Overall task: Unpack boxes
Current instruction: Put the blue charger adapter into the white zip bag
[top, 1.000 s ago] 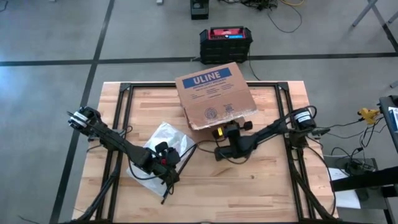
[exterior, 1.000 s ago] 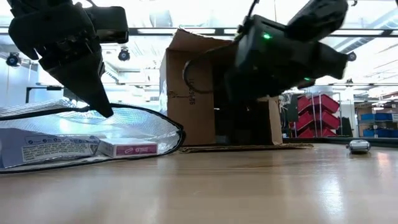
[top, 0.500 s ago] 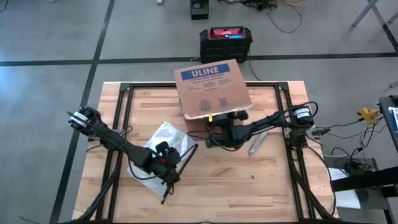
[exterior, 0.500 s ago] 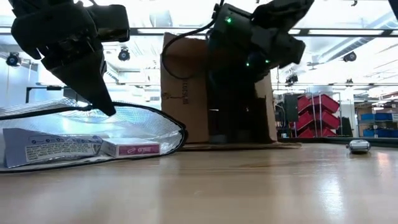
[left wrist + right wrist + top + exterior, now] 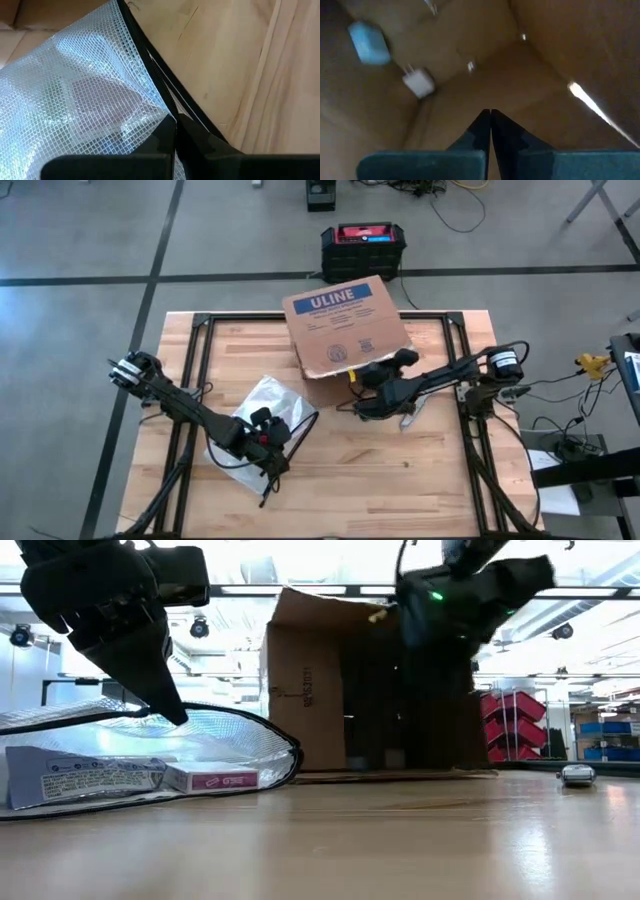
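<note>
The brown ULINE cardboard box [image 5: 346, 328] lies on its side at the far middle of the table, its open side [image 5: 400, 710] toward the near edge. Inside it, the right wrist view shows a blue item [image 5: 368, 42] and a white plug [image 5: 418, 82]. My right gripper [image 5: 352, 374] is shut at the upper part of the opening [image 5: 490, 116]. A clear mesh bag [image 5: 262, 404] with a pink packet [image 5: 208, 779] lies at the left. My left gripper [image 5: 172, 718] is shut on the bag's black rim. My left gripper pinches the mesh bag at its black zipped rim [image 5: 159, 95] between its two fingers, slanting down from above. That rim stands raised in an arch [image 5: 240, 725], while the bag's underside lies on the table. My right gripper: whether its shut fingers [image 5: 482, 125] touch the box's inner wall I cannot tell.
A black-and-red case [image 5: 363, 246] stands on the floor beyond the far edge. A small grey thing [image 5: 411, 409] lies on the table under my right arm. Bare wood stretches along the near half [image 5: 380, 480].
My right gripper has risen and rolled about its own axis at the box's opening, drawing toward the table's right. The box has rocked: its near edge pulled back toward the far side, then came forward again. My left gripper keeps the bag's rim raised.
</note>
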Robot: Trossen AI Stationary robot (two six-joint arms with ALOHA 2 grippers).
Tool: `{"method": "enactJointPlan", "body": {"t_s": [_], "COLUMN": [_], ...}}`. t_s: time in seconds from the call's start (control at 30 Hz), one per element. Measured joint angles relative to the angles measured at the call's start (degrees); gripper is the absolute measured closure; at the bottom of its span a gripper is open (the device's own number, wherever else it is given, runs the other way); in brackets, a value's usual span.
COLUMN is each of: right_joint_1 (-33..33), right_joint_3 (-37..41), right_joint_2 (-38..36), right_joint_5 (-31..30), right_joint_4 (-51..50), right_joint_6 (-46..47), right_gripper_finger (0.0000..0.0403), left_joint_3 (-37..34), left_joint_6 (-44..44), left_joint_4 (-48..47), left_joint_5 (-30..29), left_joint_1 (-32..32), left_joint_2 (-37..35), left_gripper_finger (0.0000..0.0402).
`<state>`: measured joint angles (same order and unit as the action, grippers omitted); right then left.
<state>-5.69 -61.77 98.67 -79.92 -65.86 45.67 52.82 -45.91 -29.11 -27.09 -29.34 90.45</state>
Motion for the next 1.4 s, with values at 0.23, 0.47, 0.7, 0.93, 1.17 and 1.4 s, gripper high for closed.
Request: {"method": "enactJointPlan", "body": {"t_s": [0.23, 0.47, 0.7, 0.93, 1.17, 1.4], "right_joint_1": [-0.09, -5.31, -13.96, -11.65, -2.62, 3.35], "right_joint_3": [1.24, 4.98, 7.22, 14.54, 20.80, 28.46], "right_joint_2": [-0.10, -0.04, 0.07, 0.07, 0.49, 4.74], "right_joint_5": [8.05, 18.78, 24.52, 22.57, 36.14, 44.98], "right_joint_4": [-24.18, -16.19, 8.16, 59.77, 90.51, 115.19], "right_joint_6": [13.83, 8.80, 8.43, -10.79, -24.94, -30.92], "right_gripper_finger": [0.0403, 0.0403, 0.0403, 0.0403, 0.0403, 0.0403], "left_joint_3": [0.00, 0.00, 0.00, 0.28, 1.66, 1.66], "left_joint_6": [0.00, 0.00, 0.18, -0.08, -3.34, -4.47], "left_joint_4": [0.10, 0.11, 0.11, -3.02, -5.85, -5.46], "left_joint_5": [0.00, 0.00, 0.01, 7.78, 10.26, 8.40], "left_joint_1": [0.00, 0.00, 0.00, 0.03, -1.26, -1.42], "left_joint_2": [0.02, 0.02, 0.02, -1.69, -4.93, -5.29], "left_gripper_finger": [0.0401, 0.0402, 0.0401, 0.0401, 0.0401, 0.0401]}}
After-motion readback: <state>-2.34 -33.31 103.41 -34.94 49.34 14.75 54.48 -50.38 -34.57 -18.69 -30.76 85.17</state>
